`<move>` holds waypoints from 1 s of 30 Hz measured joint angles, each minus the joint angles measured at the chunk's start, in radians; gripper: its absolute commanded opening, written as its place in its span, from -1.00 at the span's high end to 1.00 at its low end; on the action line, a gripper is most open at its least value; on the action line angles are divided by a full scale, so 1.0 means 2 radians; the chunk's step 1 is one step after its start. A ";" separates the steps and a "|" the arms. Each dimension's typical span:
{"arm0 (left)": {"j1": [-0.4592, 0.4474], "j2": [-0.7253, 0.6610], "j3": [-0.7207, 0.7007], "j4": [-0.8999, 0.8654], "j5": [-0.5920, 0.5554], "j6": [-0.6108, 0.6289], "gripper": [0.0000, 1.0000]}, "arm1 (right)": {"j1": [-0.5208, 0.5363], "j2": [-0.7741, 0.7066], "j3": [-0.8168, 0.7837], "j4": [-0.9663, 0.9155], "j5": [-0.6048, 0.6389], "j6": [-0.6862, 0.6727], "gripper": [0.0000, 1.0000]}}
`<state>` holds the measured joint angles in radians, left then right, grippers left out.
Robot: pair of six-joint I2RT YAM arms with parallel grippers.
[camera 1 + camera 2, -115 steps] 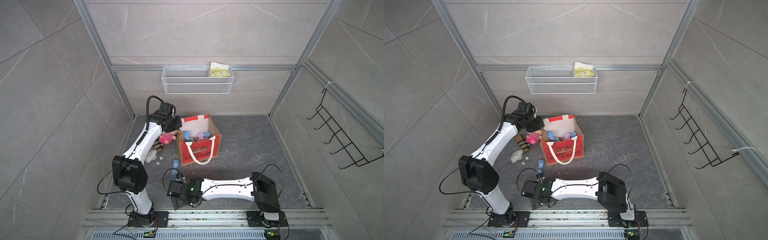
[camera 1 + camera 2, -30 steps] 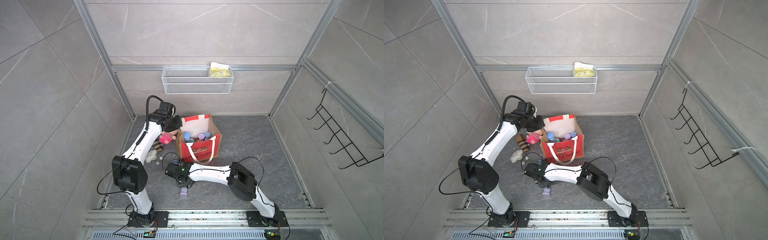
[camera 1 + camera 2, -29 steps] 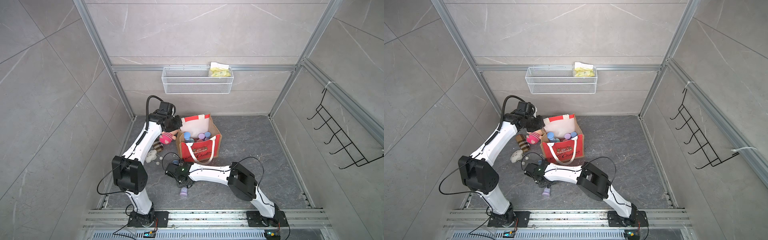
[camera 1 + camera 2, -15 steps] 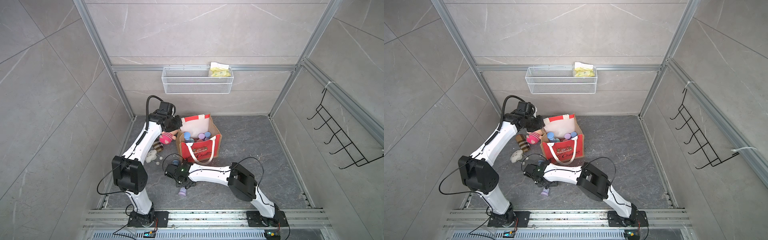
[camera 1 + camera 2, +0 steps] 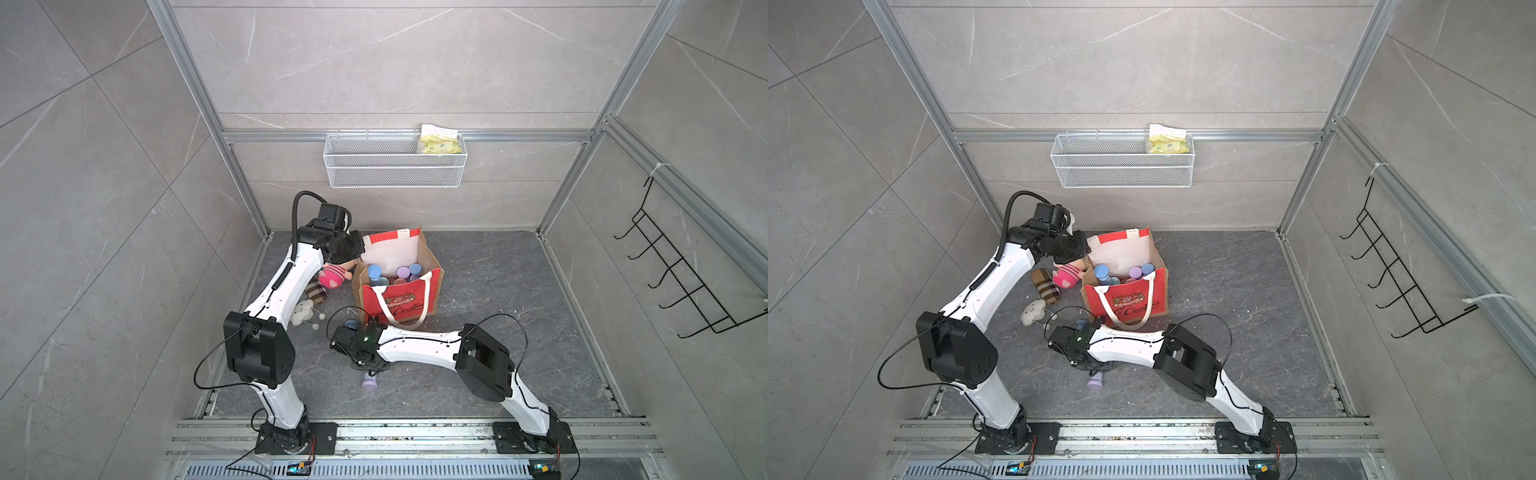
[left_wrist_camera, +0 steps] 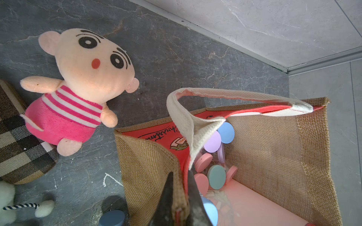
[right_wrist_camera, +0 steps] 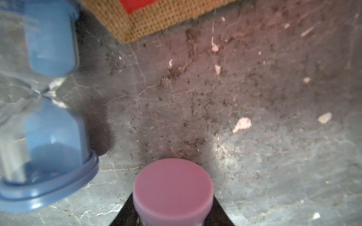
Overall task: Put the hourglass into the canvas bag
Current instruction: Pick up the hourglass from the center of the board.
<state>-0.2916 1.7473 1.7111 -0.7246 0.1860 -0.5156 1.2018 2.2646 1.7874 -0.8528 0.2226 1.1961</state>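
Observation:
The canvas bag (image 5: pixel 399 299) (image 5: pixel 1127 305) stands open at the back of the floor with several pastel hourglasses inside. My left gripper (image 6: pixel 179 187) (image 5: pixel 356 250) is shut on the bag's burlap rim (image 6: pixel 148 160) at its left side. A purple hourglass (image 5: pixel 369 381) (image 5: pixel 1096 381) lies low on the floor in front of the bag. My right gripper (image 5: pixel 370 368) (image 7: pixel 173 207) is shut on it, with its pink-purple cap (image 7: pixel 173 187) showing between the black fingers. A blue hourglass (image 7: pixel 49 117) (image 5: pixel 352 324) lies on its side beside the bag's front corner.
A pink striped plush doll (image 6: pixel 78 88) (image 5: pixel 332 277), a plaid pouch (image 5: pixel 316 292) and a white cloud toy (image 5: pixel 302 311) lie left of the bag. A white wire basket (image 5: pixel 395 162) with a yellow packet hangs on the back wall. A black hook rack (image 5: pixel 685 282) is on the right wall.
My right gripper's jaws opened, then closed round the purple hourglass on the floor. The left arm and the bag have not moved.

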 measured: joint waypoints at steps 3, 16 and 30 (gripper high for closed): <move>0.000 0.000 0.000 0.000 0.000 0.000 1.00 | 0.000 -0.004 -0.006 0.005 0.005 -0.009 0.60; 0.000 0.000 0.000 0.000 -0.001 0.000 1.00 | -0.001 -0.085 -0.070 0.006 0.041 -0.062 0.76; 0.000 0.000 0.000 0.007 0.000 -0.019 1.00 | -0.001 -0.309 -0.153 0.000 0.097 -0.136 0.88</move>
<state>-0.2920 1.7473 1.7103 -0.7101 0.1856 -0.5541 1.1999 1.6459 1.4822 -0.8520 0.4160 0.9249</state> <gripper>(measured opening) 0.081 0.393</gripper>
